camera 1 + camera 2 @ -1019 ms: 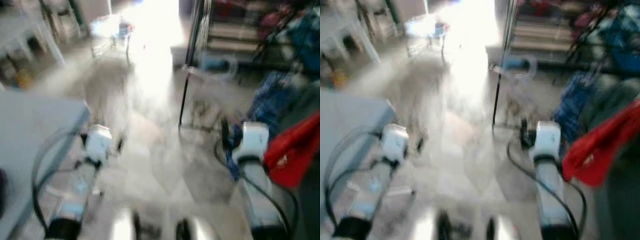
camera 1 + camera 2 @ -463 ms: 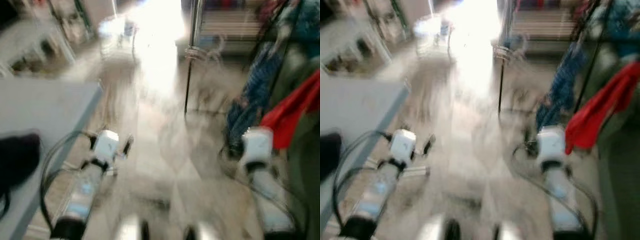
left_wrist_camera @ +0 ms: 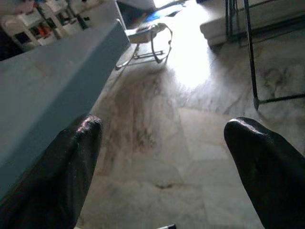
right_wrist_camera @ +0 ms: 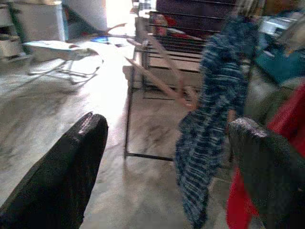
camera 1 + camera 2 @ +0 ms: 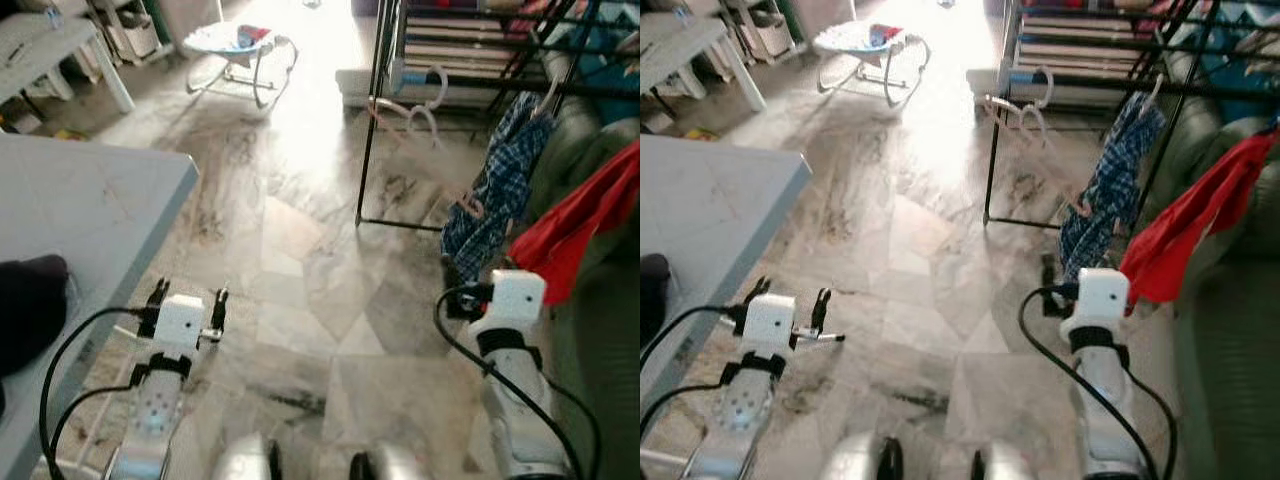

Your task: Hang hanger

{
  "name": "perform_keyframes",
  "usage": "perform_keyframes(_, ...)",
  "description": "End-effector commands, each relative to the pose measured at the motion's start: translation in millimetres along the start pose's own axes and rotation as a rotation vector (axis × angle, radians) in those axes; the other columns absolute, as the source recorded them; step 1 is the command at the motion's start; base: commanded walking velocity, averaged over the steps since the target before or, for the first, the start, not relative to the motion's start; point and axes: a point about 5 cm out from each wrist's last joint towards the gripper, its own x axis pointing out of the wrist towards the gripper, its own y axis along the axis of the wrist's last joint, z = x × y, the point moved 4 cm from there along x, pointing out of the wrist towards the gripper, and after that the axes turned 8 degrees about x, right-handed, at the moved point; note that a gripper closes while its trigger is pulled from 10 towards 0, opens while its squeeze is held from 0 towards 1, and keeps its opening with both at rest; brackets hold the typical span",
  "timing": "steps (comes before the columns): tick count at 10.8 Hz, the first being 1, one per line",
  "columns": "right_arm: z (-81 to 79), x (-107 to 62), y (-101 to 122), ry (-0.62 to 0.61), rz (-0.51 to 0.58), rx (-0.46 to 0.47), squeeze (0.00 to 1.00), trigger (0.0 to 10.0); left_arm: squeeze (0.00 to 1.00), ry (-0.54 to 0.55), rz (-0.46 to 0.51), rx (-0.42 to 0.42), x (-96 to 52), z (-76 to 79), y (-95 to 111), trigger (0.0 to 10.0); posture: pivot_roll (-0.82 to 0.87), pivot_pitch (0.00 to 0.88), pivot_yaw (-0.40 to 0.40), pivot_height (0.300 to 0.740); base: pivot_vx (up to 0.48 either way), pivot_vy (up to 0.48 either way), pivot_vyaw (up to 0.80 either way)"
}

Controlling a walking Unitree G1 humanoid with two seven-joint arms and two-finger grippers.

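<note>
1. The pale hangers on the black clothes rack are thin and hard to make out — they hang beside a blue checked shirt and a red cloth.
2. The left gripper is held low by the grey table, fingers wide apart, empty; the right gripper faces the rack, also spread wide and empty.
3. Marble floor; a baby bouncer stands further off — in bright light.

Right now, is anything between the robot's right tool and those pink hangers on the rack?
Yes, the blue checked shirt is partly between the open right tool and the pink hangers. The blue checked shirt hangs beside them.
</note>
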Motion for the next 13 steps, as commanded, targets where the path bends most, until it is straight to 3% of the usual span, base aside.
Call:
perform_keyframes(1,3.0,-2.7,-9.4,-0.034,-0.038,0.029,0.00,10.0,0.00,0.018,0.024,0.005,3.8,-3.4,7.2,10.0,-0.02,0.063,0.007,0.740,0.000,0.000,0.00)
perform_keyframes(2,-1.9,-1.8,-8.3,-0.005,-0.031,0.007,0.00,10.0,0.00,0.009,0.035,0.017,6.9,-2.4,10.7,10.0,-0.02,0.069,0.004,0.740,0.000,0.000,0.00)
perform_keyframes(5,12.4,4.1,-1.0,-0.019,-0.019,-0.011,0.00,10.0,0.00,0.003,0.039,0.026,7.8,-3.8,11.3,10.0,-0.03,0.083,-0.009,0.740,-0.284,0.000,0.00)
perform_keyframes(8,4.0,4.4,-3.3,0.017,-0.031,-0.017,0.00,10.0,0.00,0.000,0.034,0.023,3.1,-0.5,10.5,10.0,-0.02,0.102,-0.019,0.740,-0.287,0.000,0.00)
perform_keyframes(13,-2.1,14.7,0.6,0.047,-0.022,0.001,0.00,10.0,0.00,0.001,0.043,0.037,8.9,-3.9,13.8,10.0,0.00,0.096,-0.019,0.740,-0.283,0.000,0.00)
